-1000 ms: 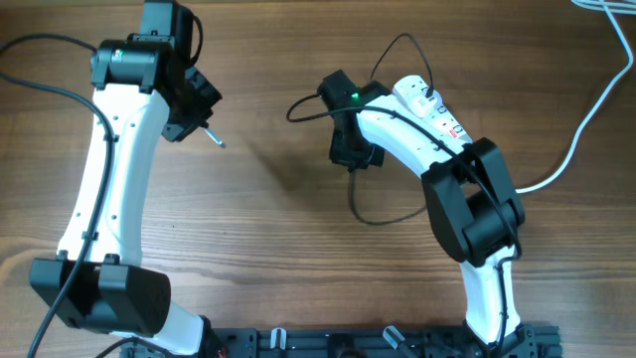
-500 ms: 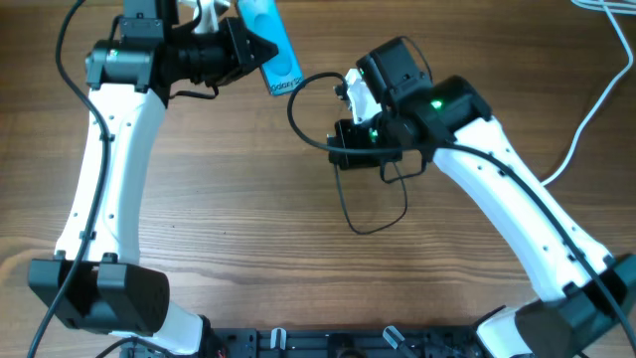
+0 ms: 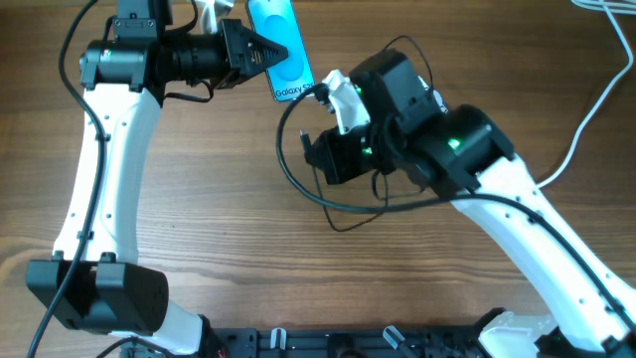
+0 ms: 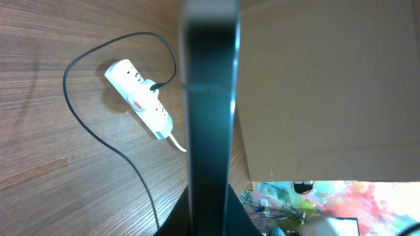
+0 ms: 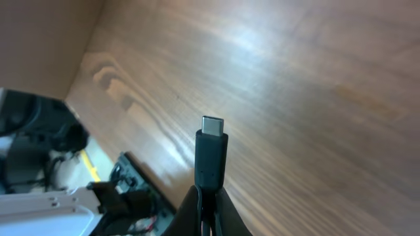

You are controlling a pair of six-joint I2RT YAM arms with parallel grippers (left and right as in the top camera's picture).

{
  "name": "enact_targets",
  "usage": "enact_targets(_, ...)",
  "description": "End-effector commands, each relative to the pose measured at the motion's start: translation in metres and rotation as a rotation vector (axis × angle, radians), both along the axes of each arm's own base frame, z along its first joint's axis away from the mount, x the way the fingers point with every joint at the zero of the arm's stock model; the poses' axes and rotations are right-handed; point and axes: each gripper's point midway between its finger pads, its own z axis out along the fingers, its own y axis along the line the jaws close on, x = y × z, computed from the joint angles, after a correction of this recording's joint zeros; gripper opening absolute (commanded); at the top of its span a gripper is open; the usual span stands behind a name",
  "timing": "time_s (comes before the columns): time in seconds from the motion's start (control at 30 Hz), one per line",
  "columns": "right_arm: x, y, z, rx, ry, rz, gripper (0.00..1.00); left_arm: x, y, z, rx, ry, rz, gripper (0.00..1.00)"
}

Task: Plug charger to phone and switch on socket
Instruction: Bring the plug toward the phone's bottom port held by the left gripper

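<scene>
**Phone and charger, each held above the table [image 3: 219, 229].**
Upper left of the overhead view: left gripper [image 3: 248, 52] clamped on the phone [image 3: 283, 58], screen facing up. Centre: right gripper [image 5: 211, 211] pinched on the charger [image 5: 211, 154] just under its plug tip, near the phone's lower edge, with the cable looping beneath. The socket [image 4: 141, 101] lies on the table.

The phone [image 3: 283, 50] runs off the overhead's top edge (blurred, edge-on, in the left wrist view).
</scene>
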Motion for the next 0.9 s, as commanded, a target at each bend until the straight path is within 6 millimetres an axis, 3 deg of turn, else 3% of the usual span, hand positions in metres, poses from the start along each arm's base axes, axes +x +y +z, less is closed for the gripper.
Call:
enact_targets(0.0, 0.004, -0.003, 0.004, -0.031, -0.058, -0.032, 0.05, -0.013, -0.008, 0.021, -0.096, -0.039, -0.098, 0.04)
enact_targets(0.2, 0.007, 0.01, 0.013, 0.01, -0.097, -0.026, 0.05, -0.015, -0.009, 0.022, -0.12, 0.01, -0.09, 0.04)
enact_targets(0.53, 0.028, 0.003, 0.018, -0.021, -0.182, -0.11, 0.05, -0.015, -0.009, 0.022, -0.118, 0.006, -0.09, 0.04)
enact_targets(0.87, 0.03, 0.002, 0.019, -0.023, -0.192, -0.122, 0.05, -0.018, -0.01, 0.02, -0.112, 0.008, -0.101, 0.04)
